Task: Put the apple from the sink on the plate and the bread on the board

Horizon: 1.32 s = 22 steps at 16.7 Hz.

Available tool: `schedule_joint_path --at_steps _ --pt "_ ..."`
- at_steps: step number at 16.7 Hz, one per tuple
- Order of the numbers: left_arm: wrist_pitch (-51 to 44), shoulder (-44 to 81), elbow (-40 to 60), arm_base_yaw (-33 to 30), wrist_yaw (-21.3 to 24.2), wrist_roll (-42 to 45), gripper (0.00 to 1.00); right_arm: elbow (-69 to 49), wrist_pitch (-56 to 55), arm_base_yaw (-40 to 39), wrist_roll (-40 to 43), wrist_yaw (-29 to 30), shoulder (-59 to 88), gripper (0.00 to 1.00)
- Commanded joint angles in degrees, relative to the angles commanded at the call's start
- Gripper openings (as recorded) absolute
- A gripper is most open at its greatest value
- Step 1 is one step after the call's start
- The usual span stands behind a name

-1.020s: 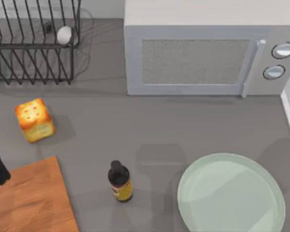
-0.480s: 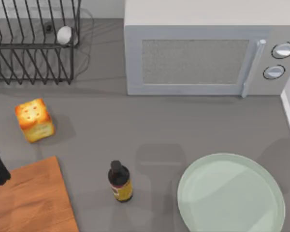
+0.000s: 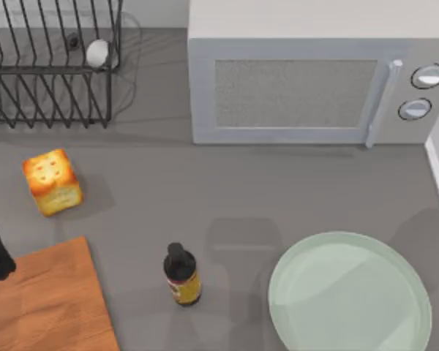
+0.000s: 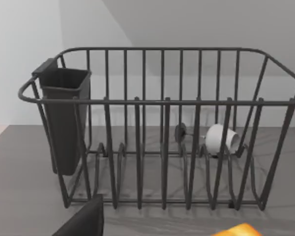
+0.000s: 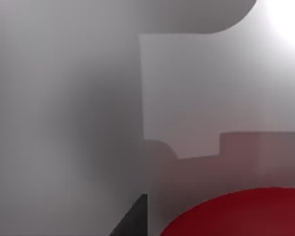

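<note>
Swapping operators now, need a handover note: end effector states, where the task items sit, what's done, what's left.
Left arm: parked at the table's left edge over the board; its wrist camera faces the wire dish rack.
Right end effector: the apple sits red and very close in its wrist view; I cannot tell whether it is gripped.
Bread: on the table behind the board, not on it.
Plate: front right, nothing on it.
Done: neither placement.
Left: apple onto plate, bread onto board. Mind the dark bottle between board and plate.
</note>
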<state>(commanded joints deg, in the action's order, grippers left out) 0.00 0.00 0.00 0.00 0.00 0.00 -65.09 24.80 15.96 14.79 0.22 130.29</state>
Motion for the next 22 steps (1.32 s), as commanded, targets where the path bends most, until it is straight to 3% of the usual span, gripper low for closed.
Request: schedule_joint_path --at_steps 7,22 --pt "0.0 0.0 0.0 0.0 0.0 0.0 1.0 0.0 0.0 0.0 0.0 0.0 0.0 0.0" --pt "0.0 0.0 0.0 0.0 0.0 0.0 1.0 -8.28 22.91 0.02 -0.22 -0.88 -17.44 0.0"
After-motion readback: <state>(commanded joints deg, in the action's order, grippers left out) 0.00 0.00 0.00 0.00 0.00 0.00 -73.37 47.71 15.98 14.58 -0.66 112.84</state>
